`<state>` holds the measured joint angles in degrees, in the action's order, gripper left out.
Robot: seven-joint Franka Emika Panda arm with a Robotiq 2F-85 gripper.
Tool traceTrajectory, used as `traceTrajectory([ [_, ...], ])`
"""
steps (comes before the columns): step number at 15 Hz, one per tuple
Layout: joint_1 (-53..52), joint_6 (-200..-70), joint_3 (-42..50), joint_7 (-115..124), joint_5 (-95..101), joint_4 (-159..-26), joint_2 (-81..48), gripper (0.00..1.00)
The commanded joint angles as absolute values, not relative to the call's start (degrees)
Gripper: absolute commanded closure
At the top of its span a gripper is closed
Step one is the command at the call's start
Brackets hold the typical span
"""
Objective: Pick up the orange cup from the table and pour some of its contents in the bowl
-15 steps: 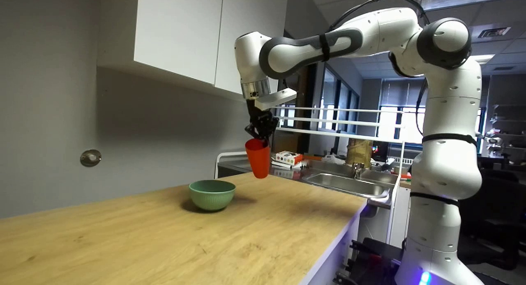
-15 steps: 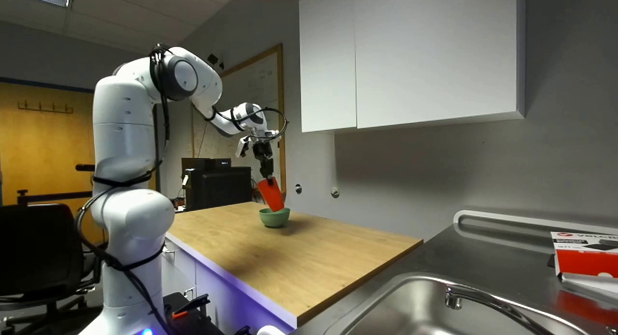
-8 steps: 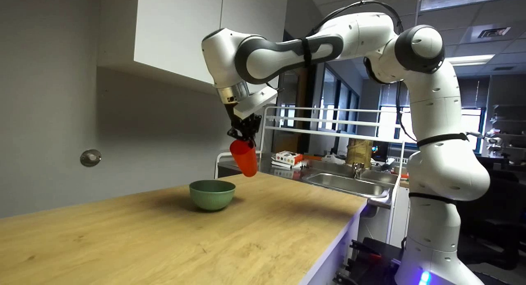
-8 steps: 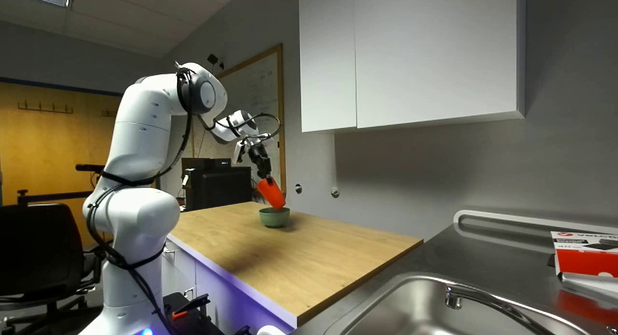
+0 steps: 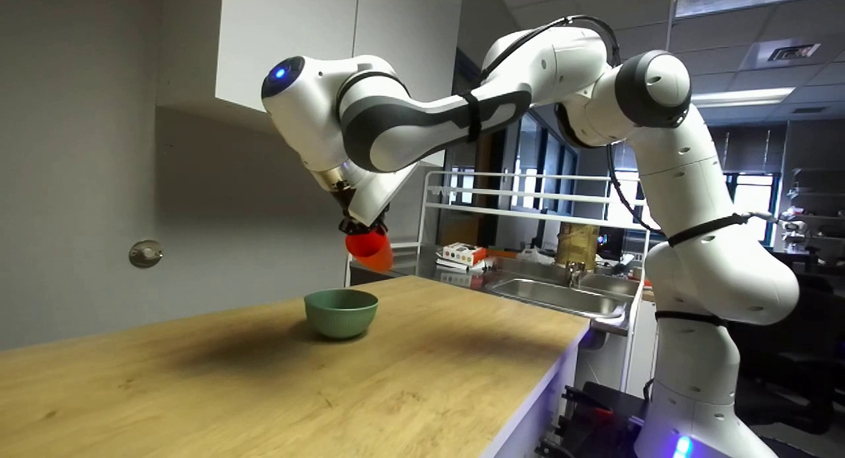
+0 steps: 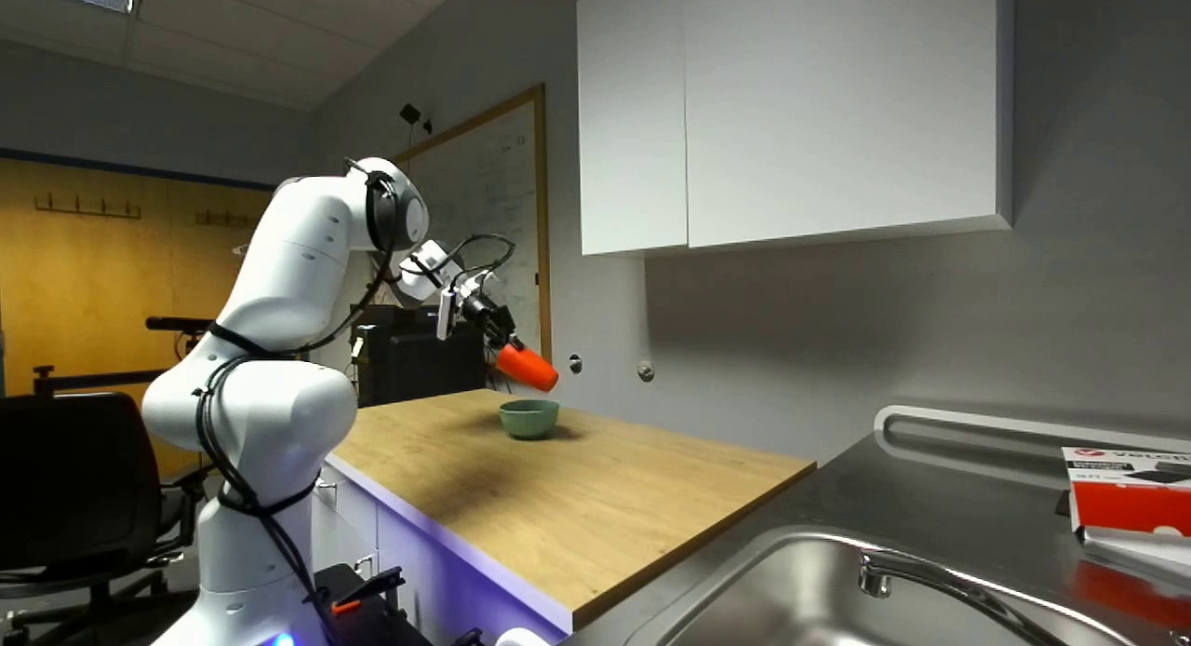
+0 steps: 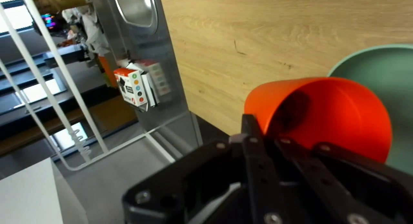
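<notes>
Red-orange tapered plastic cup (image 5: 371,253): one, held in the air. In an exterior view it lies at centre of frame, above and slightly right of the bowl, apart from it. Tilted far over, mouth to the left, base to the lower right. In the wrist view the opening fills the right of frame, overlapping the bowl. Dark patch within; nature cannot be told.

Black mechanical gripper (image 6: 513,341): one, clenched on the cup at its rim.

Round pale green bowl (image 5: 340,318): one, upright on the table, near centre of frame in both exterior views.

Light wood-grain table (image 5: 396,392) with pale front edge: lower left and centre in an exterior view.

White jointed robot arm (image 5: 703,194), grey caps, black straps: right of frame.

White flat-fronted wall cabinet (image 6: 819,106): upper right.

Stainless-steel sink (image 6: 791,598): lower right.

Red-and-white printed box (image 7: 131,90): left of centre, wrist view.
</notes>
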<state>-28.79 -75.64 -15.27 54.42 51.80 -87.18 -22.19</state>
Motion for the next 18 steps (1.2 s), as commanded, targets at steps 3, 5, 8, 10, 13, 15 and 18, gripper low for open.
traceTrajectory([
  [3, -30.7, -72.7, -13.5, 56.6, 61.3, -84.7, -27.5, 0.99],
  [5, -31.3, -72.0, -13.2, 58.0, 65.6, -85.4, -28.6, 0.99],
  [8, -32.1, -70.7, -12.8, 60.4, 72.5, -86.6, -30.1, 0.99],
  [10, -32.3, -69.5, -12.8, 61.7, 75.8, -87.1, -31.0, 0.99],
  [13, -32.6, -67.4, -13.0, 63.7, 79.4, -87.4, -32.5, 0.99],
  [15, -32.7, -66.0, -13.2, 65.2, 81.0, -87.8, -33.2, 0.99],
  [18, -33.1, -64.0, -13.4, 66.9, 82.9, -87.9, -34.1, 0.99],
])
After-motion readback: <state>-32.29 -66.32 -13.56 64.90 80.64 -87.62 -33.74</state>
